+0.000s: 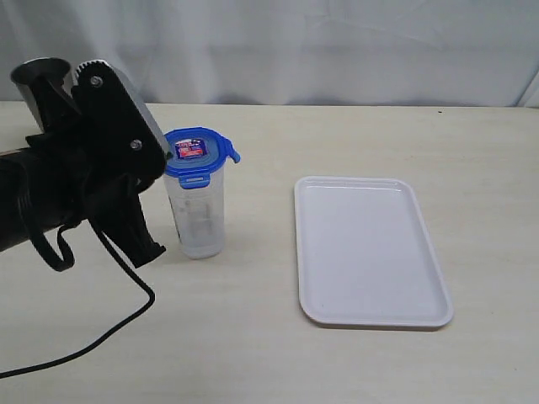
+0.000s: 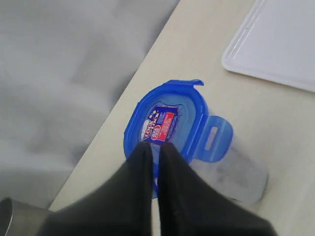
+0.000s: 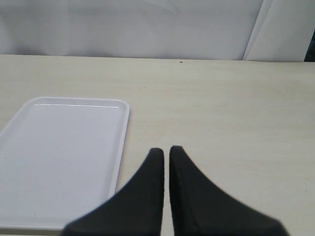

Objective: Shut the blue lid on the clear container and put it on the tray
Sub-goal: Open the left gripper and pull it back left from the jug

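The left gripper [image 2: 156, 146], fingers nearly closed on nothing, is hanging at the left edge of the blue lid [image 2: 170, 118] just below it, so an off-centre push would be risking toppling the tall clear container [image 1: 202, 223] underneath.

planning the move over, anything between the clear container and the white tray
Nothing; the exterior view shows bare tabletop between the tall clear plastic container and the flat white rectangular tray.

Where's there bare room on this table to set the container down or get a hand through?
The tray is entirely bare. The table strip between the clear container and the tray is free, as is the stretch right of the tray. Crowded: the container's left, where the left gripper and its cable sit.
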### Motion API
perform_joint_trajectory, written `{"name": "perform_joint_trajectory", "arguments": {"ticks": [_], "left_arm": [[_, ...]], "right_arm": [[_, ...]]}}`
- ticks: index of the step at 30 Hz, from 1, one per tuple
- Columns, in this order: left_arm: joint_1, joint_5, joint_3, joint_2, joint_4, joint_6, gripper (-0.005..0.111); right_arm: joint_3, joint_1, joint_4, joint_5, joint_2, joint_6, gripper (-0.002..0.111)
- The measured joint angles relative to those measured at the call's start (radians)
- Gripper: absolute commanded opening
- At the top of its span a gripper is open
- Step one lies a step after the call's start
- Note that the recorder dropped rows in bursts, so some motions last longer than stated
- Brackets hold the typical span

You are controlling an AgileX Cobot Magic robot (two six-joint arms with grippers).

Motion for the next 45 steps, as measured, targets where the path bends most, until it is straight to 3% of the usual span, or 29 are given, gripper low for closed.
{"name": "perform_joint_trajectory", "arguments": {"ticks": [5,8,18,26,29,33,37,45], "left_arm": [[0.002,0.013,-0.007,0.000,0.000,-0.043,0.000],[0.051,0.079,-0.035,0.000,0.000,-0.103,0.000],[0.374,0.500,-0.071,-0.001,-0.052,-0.155,0.000],[0.578,0.910,-0.062,0.002,-0.312,0.084,0.000],[0.626,0.968,-0.048,0.033,-0.330,0.097,0.000],[0.667,0.999,-0.031,0.095,-0.335,0.097,0.000],[0.671,1.053,-0.022,0.175,-0.309,0.097,0.000],[0.671,1.030,-0.026,0.236,-0.272,0.097,0.000]], "right_arm": [[0.000,0.000,0.000,0.000,0.000,0.000,0.004],[0.000,0.000,0.000,0.000,0.000,0.000,0.004],[0.000,0.000,0.000,0.000,0.000,0.000,0.004],[0.000,0.000,0.000,0.000,0.000,0.000,0.004],[0.000,0.000,0.000,0.000,0.000,0.000,0.004],[0.000,0.000,0.000,0.000,0.000,0.000,0.004],[0.000,0.000,0.000,0.000,0.000,0.000,0.004],[0.000,0.000,0.000,0.000,0.000,0.000,0.004]]}}
